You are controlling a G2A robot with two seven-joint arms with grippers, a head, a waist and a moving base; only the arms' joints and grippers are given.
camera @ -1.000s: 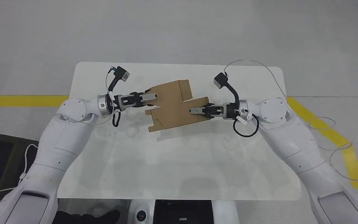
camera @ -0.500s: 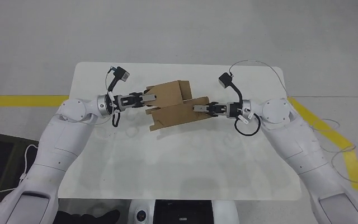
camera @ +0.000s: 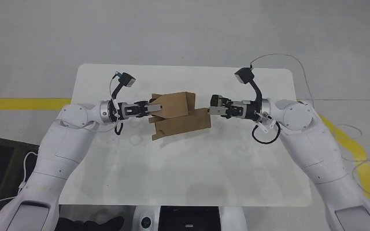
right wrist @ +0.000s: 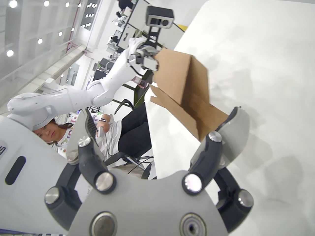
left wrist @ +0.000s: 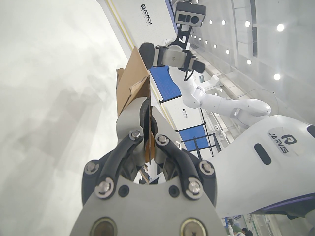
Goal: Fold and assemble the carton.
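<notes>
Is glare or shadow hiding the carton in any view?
Top view: even light, the carton casts a faint shadow on the table. Left wrist view: bright ceiling lamps and wide-angle warping, yet the left end effector shut on the carton shows plainly. Right wrist view: soft shadows beside the carton.

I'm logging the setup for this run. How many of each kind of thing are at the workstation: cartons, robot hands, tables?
carton: 1, brown cardboard, partly folded
Robot hands: 2, the left hand shut on the carton's edge, the right hand open at its opposite end
table: 1, white
Total: 4
</notes>
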